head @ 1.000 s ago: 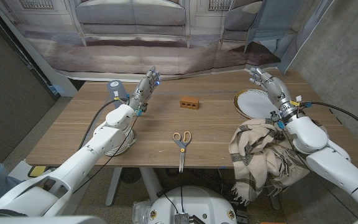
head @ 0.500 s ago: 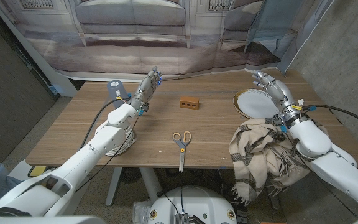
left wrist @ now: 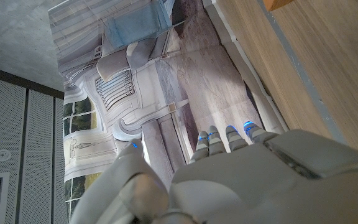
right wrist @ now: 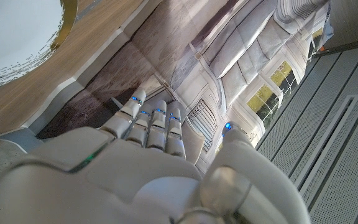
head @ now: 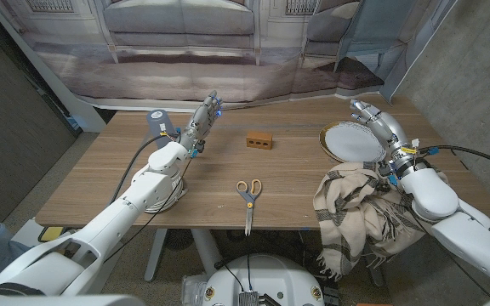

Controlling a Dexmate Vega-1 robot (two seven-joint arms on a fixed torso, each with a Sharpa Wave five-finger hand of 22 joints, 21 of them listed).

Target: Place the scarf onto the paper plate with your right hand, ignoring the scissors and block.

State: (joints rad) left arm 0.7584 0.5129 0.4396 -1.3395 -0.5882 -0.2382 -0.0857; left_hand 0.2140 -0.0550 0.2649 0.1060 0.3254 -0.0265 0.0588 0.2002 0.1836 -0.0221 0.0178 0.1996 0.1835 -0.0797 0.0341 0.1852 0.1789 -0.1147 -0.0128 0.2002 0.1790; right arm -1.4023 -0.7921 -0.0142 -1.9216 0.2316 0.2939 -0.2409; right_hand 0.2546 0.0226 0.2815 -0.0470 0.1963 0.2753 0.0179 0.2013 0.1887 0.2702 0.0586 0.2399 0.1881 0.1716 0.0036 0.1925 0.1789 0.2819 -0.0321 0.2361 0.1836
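My right hand (head: 375,120) is open and holds nothing, beside the paper plate (head: 347,140); the scarf (head: 362,211) lies near.

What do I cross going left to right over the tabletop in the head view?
left robot hand → block → paper plate → right robot hand. The scissors and the scarf overlap these in order, so they are left out.
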